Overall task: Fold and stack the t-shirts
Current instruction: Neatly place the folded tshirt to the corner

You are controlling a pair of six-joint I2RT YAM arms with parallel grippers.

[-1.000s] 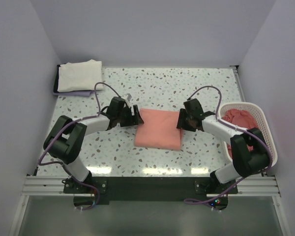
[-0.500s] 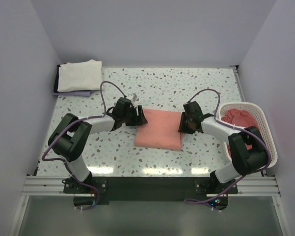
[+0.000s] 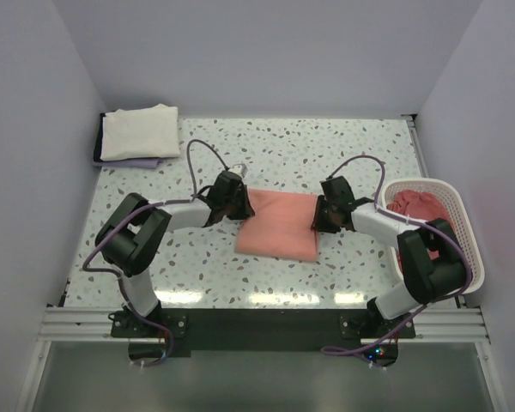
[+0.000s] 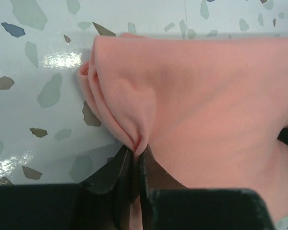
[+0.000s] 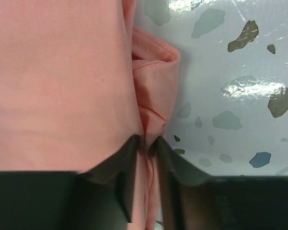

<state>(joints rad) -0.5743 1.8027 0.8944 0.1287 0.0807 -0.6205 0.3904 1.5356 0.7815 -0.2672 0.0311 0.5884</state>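
- The salmon-pink t-shirt [image 3: 276,225] is laid folded at mid-worktop [image 3: 360,146], between both tools
- Its left edge is pinched by the left tool [image 4: 137,153], its right edge by the right tool [image 5: 148,141]
- In the basket [image 3: 465,225] at the right, darker pink-red t-shirts [image 3: 416,206] are heaped
- The cream-white t-shirt [image 3: 137,131] is laid folded at the far left corner

left arm [image 3: 178,214] reaches low and inward from its base, elbow folded out to the left, wrist lying nearly level. left pincer [image 4: 136,154] is clamped tight, its dark fingers nipping a fold at the edge of the salmon-pink t-shirt [image 3: 279,225]. right arm [image 3: 379,225] mirrors it, elbow out to the right, forearm angled inward. right pincer [image 5: 147,140] is squeezed on the opposite edge, fingers nearly together.
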